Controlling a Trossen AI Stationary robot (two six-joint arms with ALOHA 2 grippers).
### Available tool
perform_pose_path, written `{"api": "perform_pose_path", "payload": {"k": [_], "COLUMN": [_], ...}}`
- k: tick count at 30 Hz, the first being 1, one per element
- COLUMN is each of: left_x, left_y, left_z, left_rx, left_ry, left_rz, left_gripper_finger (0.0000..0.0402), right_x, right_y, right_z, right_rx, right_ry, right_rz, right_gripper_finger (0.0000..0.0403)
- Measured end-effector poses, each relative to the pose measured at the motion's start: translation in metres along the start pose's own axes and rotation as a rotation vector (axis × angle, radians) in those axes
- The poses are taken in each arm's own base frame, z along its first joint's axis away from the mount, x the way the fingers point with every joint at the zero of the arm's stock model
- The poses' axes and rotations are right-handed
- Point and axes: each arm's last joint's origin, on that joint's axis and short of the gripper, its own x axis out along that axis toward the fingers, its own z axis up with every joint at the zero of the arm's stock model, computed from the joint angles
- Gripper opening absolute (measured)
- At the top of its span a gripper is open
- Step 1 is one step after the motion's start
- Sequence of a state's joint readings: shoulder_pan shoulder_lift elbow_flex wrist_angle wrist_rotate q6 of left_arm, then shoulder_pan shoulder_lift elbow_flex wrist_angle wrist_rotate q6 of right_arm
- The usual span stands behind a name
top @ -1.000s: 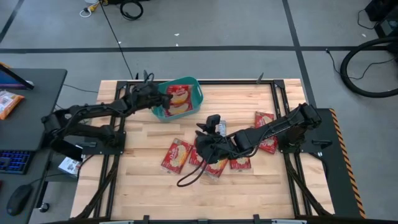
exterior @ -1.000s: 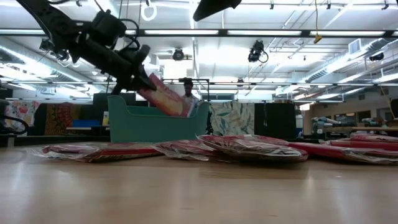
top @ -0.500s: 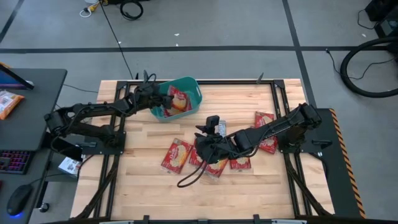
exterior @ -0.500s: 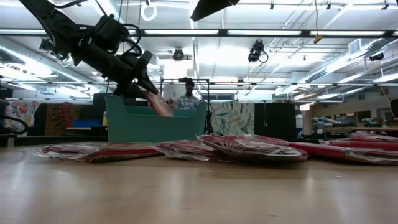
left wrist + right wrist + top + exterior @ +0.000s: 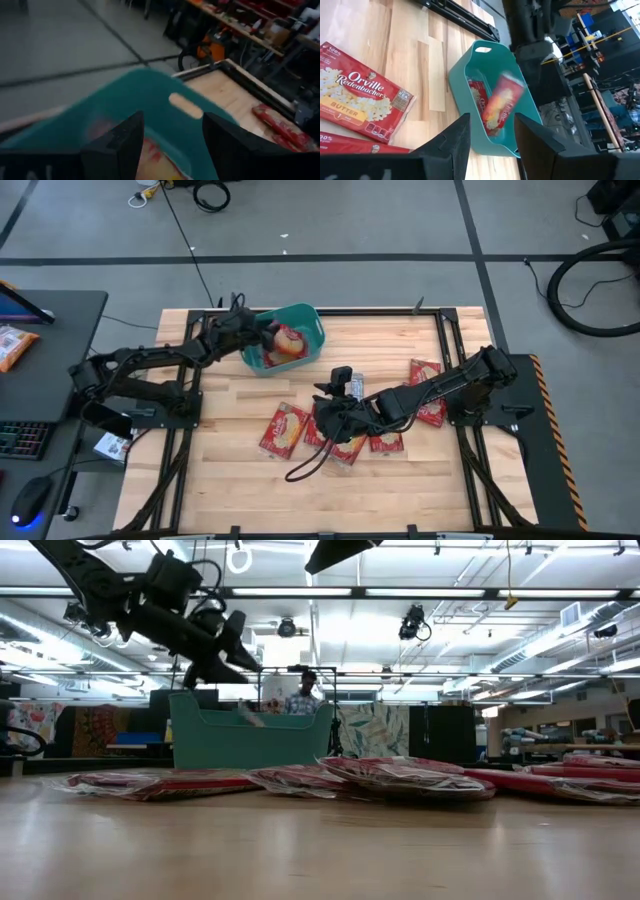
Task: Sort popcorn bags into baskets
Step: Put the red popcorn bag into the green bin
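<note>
A popcorn bag (image 5: 496, 107) has left the left gripper (image 5: 252, 336) and is tumbling into the teal basket (image 5: 312, 330) just below its spread, empty fingers; half a second ago they still pinched it. One more is sorted; the right gripper (image 5: 330, 417), open, hovers over the loose bags (image 5: 283, 429) waiting beneath it.

1. We see a teal basket (image 5: 312, 332) at the table's far left-centre, holding red popcorn bags (image 5: 286, 345), one tilted.
2. We count more red, cream-labelled bags (image 5: 283, 428) lying flat mid-table, some overlapping.
</note>
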State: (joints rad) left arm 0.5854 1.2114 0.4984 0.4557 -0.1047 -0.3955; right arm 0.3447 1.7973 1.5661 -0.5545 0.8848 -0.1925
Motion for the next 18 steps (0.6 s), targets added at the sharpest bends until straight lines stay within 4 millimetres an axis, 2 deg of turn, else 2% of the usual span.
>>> {"api": "perform_pose_path", "payload": {"k": [5, 7, 10, 14, 16, 18], "left_x": [-0.010, -0.016, -0.022, -0.033, -0.040, -0.047], "left_y": [-0.005, -0.009, -0.022, -0.048, -0.064, -0.078], "left_z": [0.017, 0.022, 0.021, 0.008, -0.001, -0.013], "left_rx": [0.138, 0.184, 0.270, 0.352, 0.387, 0.424], "left_ry": [-0.129, -0.148, -0.101, 0.015, 0.061, 0.109], "left_rz": [-0.029, -0.091, -0.353, -0.830, -0.977, -1.050], "left_gripper_finger": [0.0206, 0.0206, 0.0206, 0.0206, 0.0206, 0.0206], "right_x": [0.001, 0.001, 0.004, 0.011, 0.014, 0.017], "right_y": [0.000, 0.001, 0.001, -0.001, -0.003, -0.005], "right_z": [0.000, -0.001, -0.004, -0.009, -0.011, -0.013], "right_rx": [0.016, 0.031, 0.074, 0.138, 0.174, 0.237], "right_ry": [0.001, 0.003, 0.021, 0.058, 0.078, 0.100], "right_rz": [0.024, 0.046, 0.126, 0.273, 0.329, 0.354], "right_gripper_finger": [0.0156, 0.0156, 0.0156, 0.0156, 0.0156, 0.0156]}}
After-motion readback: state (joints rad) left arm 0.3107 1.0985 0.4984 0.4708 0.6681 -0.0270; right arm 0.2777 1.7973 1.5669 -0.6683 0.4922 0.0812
